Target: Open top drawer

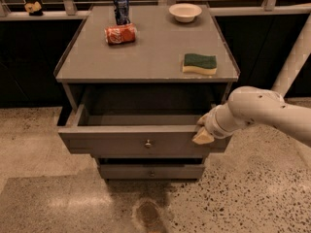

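Top drawer [112, 142], standing open under cabinet top [150, 47].
Gripper [204, 132] at the drawer front's upper right edge; its grip cannot be told. On cabinet top: sponge [199, 63] front right, bowl [185, 12] back right, blue can [121, 8] upright back left, red can [120, 34] lying just beside.

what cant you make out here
Camera view:
- Top drawer: floor's front part hidden behind its front panel.
- Gripper, at that drawer front's right end: contact hidden by its own body.
- Lower drawer: mostly hidden under the top one.
- Upright can: label too small to read.
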Robot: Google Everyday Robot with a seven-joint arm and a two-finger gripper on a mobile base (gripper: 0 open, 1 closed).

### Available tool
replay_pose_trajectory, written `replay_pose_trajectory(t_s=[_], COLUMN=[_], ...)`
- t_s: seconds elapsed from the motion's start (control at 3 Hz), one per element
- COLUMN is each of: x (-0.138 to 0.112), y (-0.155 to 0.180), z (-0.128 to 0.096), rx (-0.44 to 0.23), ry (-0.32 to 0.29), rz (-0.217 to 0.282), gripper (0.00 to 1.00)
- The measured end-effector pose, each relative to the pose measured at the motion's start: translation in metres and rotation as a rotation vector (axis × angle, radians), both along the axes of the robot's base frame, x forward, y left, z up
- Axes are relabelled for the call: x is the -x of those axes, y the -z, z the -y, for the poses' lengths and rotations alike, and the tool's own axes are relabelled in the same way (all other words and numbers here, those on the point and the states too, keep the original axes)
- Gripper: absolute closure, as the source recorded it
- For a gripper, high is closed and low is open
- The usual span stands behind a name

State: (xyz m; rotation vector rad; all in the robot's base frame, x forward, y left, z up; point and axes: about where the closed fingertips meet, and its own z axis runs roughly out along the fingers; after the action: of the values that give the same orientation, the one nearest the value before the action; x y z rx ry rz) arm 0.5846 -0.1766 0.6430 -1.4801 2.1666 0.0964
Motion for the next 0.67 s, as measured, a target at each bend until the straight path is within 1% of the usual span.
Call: replay_pose_trajectory(t_s=[0.67], x=[0.0009], y=[-0.0015], z=[-0.0001], rx=[0.005], ry=[-0.004], rz=[0.001], gripper=[1.0])
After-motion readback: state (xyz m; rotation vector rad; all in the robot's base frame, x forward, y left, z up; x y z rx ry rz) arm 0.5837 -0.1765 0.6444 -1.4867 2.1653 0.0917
